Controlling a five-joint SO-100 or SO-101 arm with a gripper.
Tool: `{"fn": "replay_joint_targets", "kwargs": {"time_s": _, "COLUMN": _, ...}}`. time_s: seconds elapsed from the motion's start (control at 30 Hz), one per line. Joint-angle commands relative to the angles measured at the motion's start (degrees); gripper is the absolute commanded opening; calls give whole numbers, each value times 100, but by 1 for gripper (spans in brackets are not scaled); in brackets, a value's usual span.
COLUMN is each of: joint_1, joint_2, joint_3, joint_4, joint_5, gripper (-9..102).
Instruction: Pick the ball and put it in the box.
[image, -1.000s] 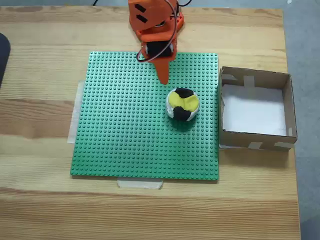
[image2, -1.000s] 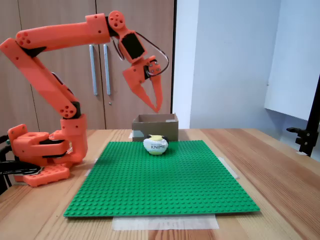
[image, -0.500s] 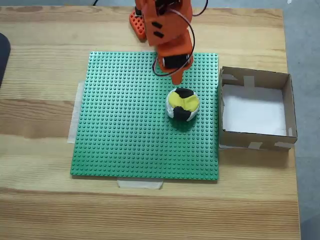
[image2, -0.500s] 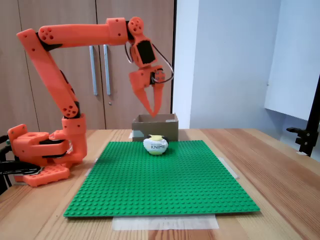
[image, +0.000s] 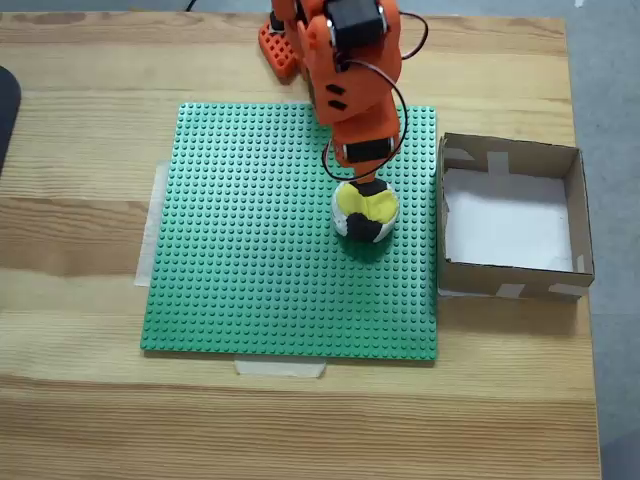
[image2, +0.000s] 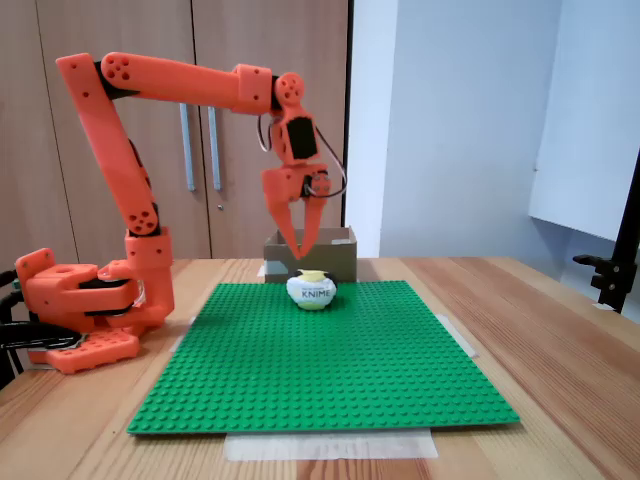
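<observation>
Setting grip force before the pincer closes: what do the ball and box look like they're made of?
The ball looks soft, likely stitched fabric or foam: matte yellow, black and white patches, slightly squashed at the base in the side fixed view. The box looks like plain brown cardboard, matte, with pale tape at its corners and a white floor.

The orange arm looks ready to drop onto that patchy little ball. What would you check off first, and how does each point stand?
1. Small yellow, black and white ball resting free on the green studded baseplate: ok.
2. Orange two-finger gripper above the ball, not touching it: ok.
3. Jaws open wide enough to go round the ball: not ok, tips nearly together.
4. Gripper centred over the ball: cannot tell, seems toward its far edge.
5. Shallow brown cardboard box with nothing on its white floor: ok.
</observation>
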Motion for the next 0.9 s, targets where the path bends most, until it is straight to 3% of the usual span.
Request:
{"fn": "replay_joint_targets", "kwargs": {"time_s": 0.0, "joint_1": -26, "joint_2": 26, "joint_3": 79, "joint_4": -149, "joint_5": -9, "gripper": 4}}
{"fn": "replay_joint_targets", "kwargs": {"time_s": 0.07, "joint_1": -18, "joint_2": 35, "joint_3": 176, "joint_4": -149, "joint_5": 44, "gripper": 12}}
{"fn": "replay_joint_targets", "kwargs": {"time_s": 0.23, "joint_1": 0, "joint_2": 88, "joint_3": 272, "joint_4": -220, "joint_5": 88, "gripper": 13}}
{"fn": "replay_joint_targets", "kwargs": {"time_s": 0.53, "joint_1": 18, "joint_2": 114, "joint_3": 545, "joint_4": -193, "joint_5": 26, "gripper": 32}}
{"fn": "replay_joint_targets", "kwargs": {"time_s": 0.87, "joint_1": 132, "joint_2": 229, "joint_3": 1081, "joint_4": -527, "joint_5": -88, "gripper": 43}}
